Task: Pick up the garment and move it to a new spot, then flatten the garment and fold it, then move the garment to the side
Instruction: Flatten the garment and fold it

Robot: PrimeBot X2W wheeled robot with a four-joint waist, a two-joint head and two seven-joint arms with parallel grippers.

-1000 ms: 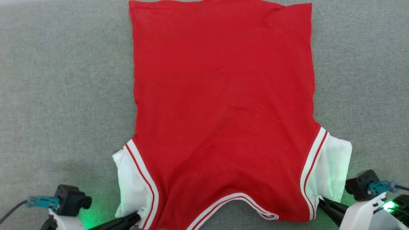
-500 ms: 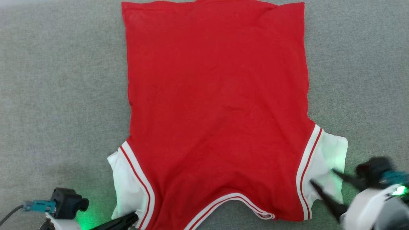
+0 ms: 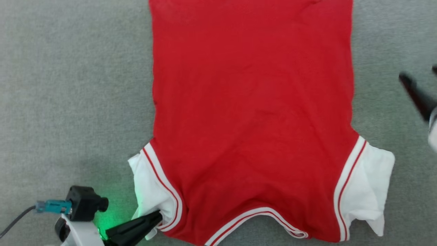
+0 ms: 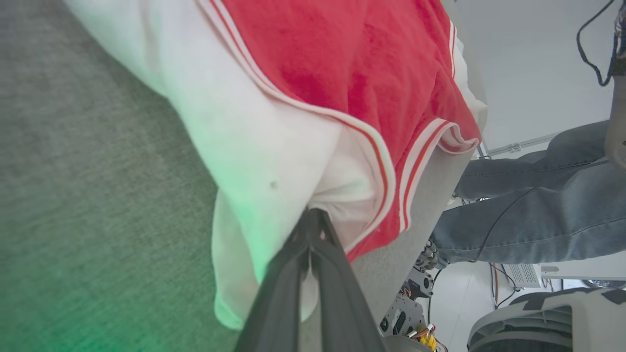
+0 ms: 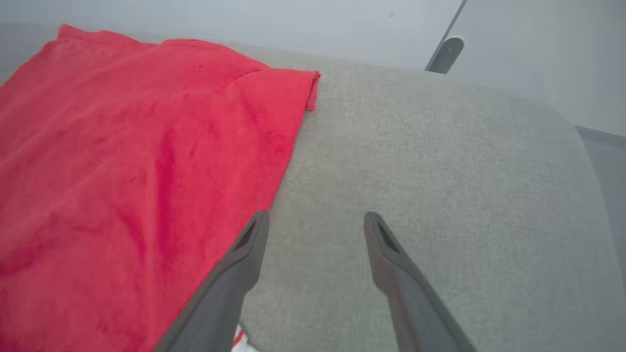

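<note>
The garment (image 3: 252, 102) lies spread out on the grey table, plain red side up, with its white sleeves and striped collar toward me. My left gripper (image 3: 158, 216) is shut on the white sleeve at the lower left. The left wrist view shows its fingers (image 4: 313, 215) pinching the sleeve cloth of the garment (image 4: 342, 58). My right gripper (image 3: 418, 72) hovers open at the right edge, apart from the cloth. In the right wrist view it (image 5: 317, 217) is empty over bare table, beside the garment's (image 5: 122, 146) right side edge.
The grey fabric table (image 3: 68, 85) extends wide on both sides of the garment. Its rounded far corner (image 5: 538, 127) shows in the right wrist view. A person's legs in jeans (image 4: 538, 215) and cables sit beyond the table's near edge.
My right gripper opened, let go of the right sleeve and moved up along the garment's right side. The sleeve now lies loose. The left gripper kept its hold; the camera shifted slightly.
</note>
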